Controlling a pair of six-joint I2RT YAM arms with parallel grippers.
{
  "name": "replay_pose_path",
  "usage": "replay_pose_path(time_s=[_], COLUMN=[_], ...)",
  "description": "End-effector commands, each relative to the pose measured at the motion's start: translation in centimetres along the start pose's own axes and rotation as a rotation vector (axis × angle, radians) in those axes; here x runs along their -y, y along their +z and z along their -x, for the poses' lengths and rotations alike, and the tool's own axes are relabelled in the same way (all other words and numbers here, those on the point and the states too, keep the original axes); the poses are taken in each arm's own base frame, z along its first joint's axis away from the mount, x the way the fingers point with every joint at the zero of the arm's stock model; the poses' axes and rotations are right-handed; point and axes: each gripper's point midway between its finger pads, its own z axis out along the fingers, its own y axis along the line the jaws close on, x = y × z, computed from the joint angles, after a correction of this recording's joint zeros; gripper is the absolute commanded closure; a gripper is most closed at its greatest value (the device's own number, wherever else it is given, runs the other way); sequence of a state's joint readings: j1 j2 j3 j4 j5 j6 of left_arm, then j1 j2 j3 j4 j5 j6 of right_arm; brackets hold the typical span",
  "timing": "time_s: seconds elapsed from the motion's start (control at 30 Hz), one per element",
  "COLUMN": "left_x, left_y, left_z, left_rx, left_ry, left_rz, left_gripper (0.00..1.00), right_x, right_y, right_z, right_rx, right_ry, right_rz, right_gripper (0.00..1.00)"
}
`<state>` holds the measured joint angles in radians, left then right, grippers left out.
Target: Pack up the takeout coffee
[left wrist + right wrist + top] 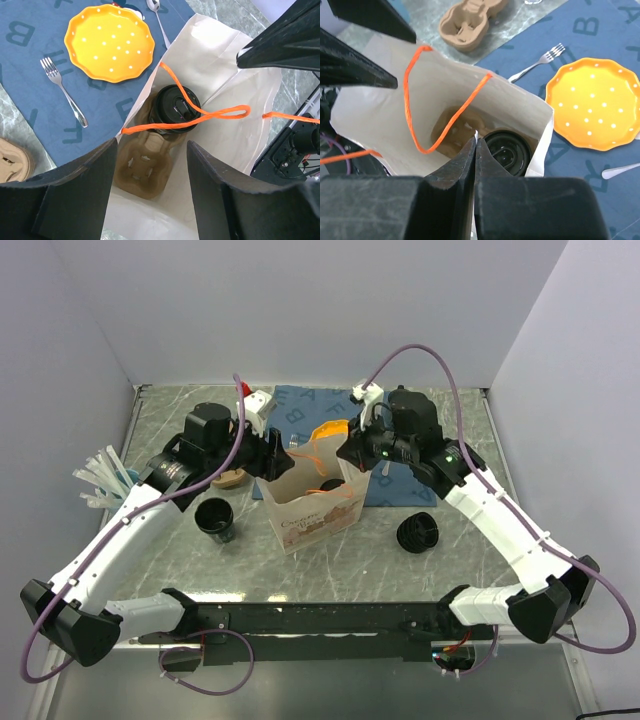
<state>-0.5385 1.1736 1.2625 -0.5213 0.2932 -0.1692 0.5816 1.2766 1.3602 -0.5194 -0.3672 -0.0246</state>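
Observation:
A white paper bag [310, 515] with orange string handles [200, 112] stands open at the table's middle. Inside it, a brown cardboard carrier [142, 170] holds the takeout coffee [172, 107], a black lidded cup, also seen in the right wrist view [509, 152]. My left gripper [152, 145] hovers open over the bag's left rim with nothing between its fingers. My right gripper [476, 140] is shut on the bag's right rim, a sliver of white paper showing between its fingertips.
A dark mug [215, 518] stands left of the bag and a black ribbed lid [418, 532] lies right of it. Behind are a blue mat [30, 65] with a yellow plate [110, 42] and fork [62, 90], a second carrier [470, 17], and a cup of straws [105, 480].

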Motion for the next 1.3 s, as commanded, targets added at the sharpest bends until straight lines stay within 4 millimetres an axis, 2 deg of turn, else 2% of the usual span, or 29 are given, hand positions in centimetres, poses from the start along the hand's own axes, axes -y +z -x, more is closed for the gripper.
replay_pose_path(time_s=[0.0, 0.07, 0.1, 0.13, 0.23, 0.3, 0.4, 0.47, 0.5, 0.53, 0.6, 0.63, 0.7, 0.73, 0.77, 0.8, 0.83, 0.9, 0.93, 1.03, 1.1, 1.17, 1.27], left_x=[0.3, 0.2, 0.3, 0.2, 0.2, 0.1, 0.1, 0.1, 0.1, 0.1, 0.2, 0.1, 0.3, 0.3, 0.6, 0.7, 0.8, 1.4, 1.6, 2.5, 3.3, 4.1, 4.8], left_y=[-0.2, -0.2, -0.2, -0.3, -0.4, -0.4, -0.4, -0.4, -0.4, -0.3, -0.4, -0.4, -0.7, -0.7, -1.2, -1.5, -1.7, -2.8, -3.2, -5.1, -6.8, -8.4, -9.9], left_z=[1.2, 1.2, 1.3, 1.3, 1.3, 1.2, 1.1, 1.2, 1.2, 1.2, 1.4, 1.4, 2.2, 2.5, 3.5, 4.0, 4.5, 6.3, 6.9, 9.0, 10.4, 11.6, 11.9], left_rx=[0.041, 0.037, 0.040, 0.039, 0.041, 0.039, 0.038, 0.039, 0.039, 0.040, 0.043, 0.041, 0.059, 0.062, 0.085, 0.098, 0.111, 0.161, 0.182, 0.262, 0.335, 0.407, 0.464], left_ry=[0.027, 0.030, 0.033, 0.031, 0.031, 0.032, 0.031, 0.029, 0.027, 0.028, 0.030, 0.028, 0.026, 0.020, 0.022, 0.020, 0.011, 0.011, 0.000, -0.023, -0.029, -0.059, -0.101], left_rz=[-0.008, -0.005, -0.003, -0.002, 0.003, 0.006, 0.008, 0.008, 0.008, 0.007, 0.005, 0.009, 0.009, 0.012, 0.010, 0.014, 0.014, 0.010, 0.008, -0.004, -0.022, -0.043, -0.064], left_gripper=[0.37, 0.37, 0.36, 0.36, 0.35, 0.35, 0.35, 0.35, 0.35, 0.35, 0.35, 0.35, 0.34, 0.34, 0.33, 0.33, 0.32, 0.29, 0.28, 0.16, 0.01, 0.03, 0.03], right_x=[0.3, 0.1, -1.0, -1.4, -2.9, -3.2, -4.3, -4.7, -4.6, -4.6, -3.6, -3.4, -2.7, -2.7, -2.5, -1.9, -2.1, -1.7, -2.0, -2.4, -2.3, -1.3, -1.1], right_y=[-0.3, -0.1, -0.1, -0.2, -0.9, -1.3, -2.0, -2.2, -1.9, -2.2, -2.1, -2.5, -2.7, -3.5, -3.8, -4.1, -5.0, -5.9, -6.8, -8.8, -10.1, -11.3, -13.2], right_z=[0.7, -0.5, -1.0, -1.8, -2.6, -2.3, -1.5, -1.2, -1.3, -0.5, -0.3, 0.9, 1.7, 3.3, 3.9, 3.8, 5.3, 5.3, 6.3, 6.6, 7.1, 7.2, 7.0], right_rx=[0.037, 0.007, 0.000, -0.015, -0.016, 0.014, 0.074, 0.074, 0.058, 0.065, 0.040, 0.060, 0.063, 0.092, 0.099, 0.075, 0.103, 0.081, 0.098, 0.079, 0.099, 0.126, 0.145], right_ry=[0.037, 0.000, -0.020, -0.056, -0.105, -0.120, -0.140, -0.134, -0.126, -0.128, -0.108, -0.106, -0.094, -0.084, -0.074, -0.049, -0.037, -0.005, 0.041, 0.119, 0.169, 0.276, 0.348], right_rz=[-0.030, 0.000, 0.067, 0.103, 0.184, 0.195, 0.239, 0.256, 0.253, 0.245, 0.185, 0.163, 0.108, 0.087, 0.069, 0.027, 0.013, -0.033, -0.042, -0.077, -0.115, -0.212, -0.269], right_gripper=[0.95, 0.94, 0.92, 0.90, 0.87, 0.85, 0.75, 0.63, 0.59, 0.50, 0.44, 0.42, 0.38, 0.34, 0.31, 0.27, 0.22, 0.16, 0.01, 0.00, 0.00, 0.00, 0.00])
